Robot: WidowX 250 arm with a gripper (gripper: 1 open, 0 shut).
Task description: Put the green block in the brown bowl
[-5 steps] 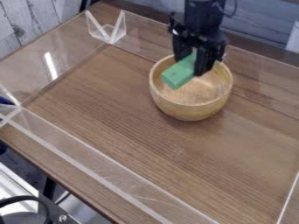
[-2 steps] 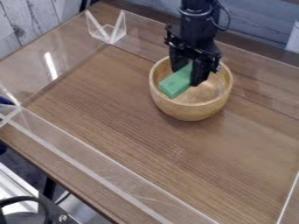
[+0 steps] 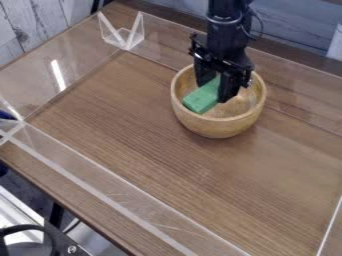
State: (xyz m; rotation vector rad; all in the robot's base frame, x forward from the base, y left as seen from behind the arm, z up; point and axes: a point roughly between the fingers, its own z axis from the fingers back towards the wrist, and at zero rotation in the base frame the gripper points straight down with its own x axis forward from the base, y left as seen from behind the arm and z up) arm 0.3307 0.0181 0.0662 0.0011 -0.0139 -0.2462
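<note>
One green block [image 3: 203, 97], one brown bowl [image 3: 219, 105] and one gripper [image 3: 221, 88] make up the working set, all gathered toward the far right of a wooden table [image 3: 147, 140]. One clear plastic barrier [image 3: 80, 165] edges the table's near side, and one small clear angled stand [image 3: 122, 32] sits at the far left corner, well apart from the bowl.

The block is a bright, matte green bar, plainly longer than it is wide and much smaller than the bowl. It hangs tilted, its lower end dipping below the bowl's rim on the left side of the hollow; whether that end touches the bowl's floor cannot be told. The black gripper points straight down over the bowl, its fingers pinching the upper part of the block between them, so the jaws stand partly apart with the block filling the gap.

The bowl is round, light brown, thick-walled, with faint grain on its outer wall, and it rests upright on the table.
</note>
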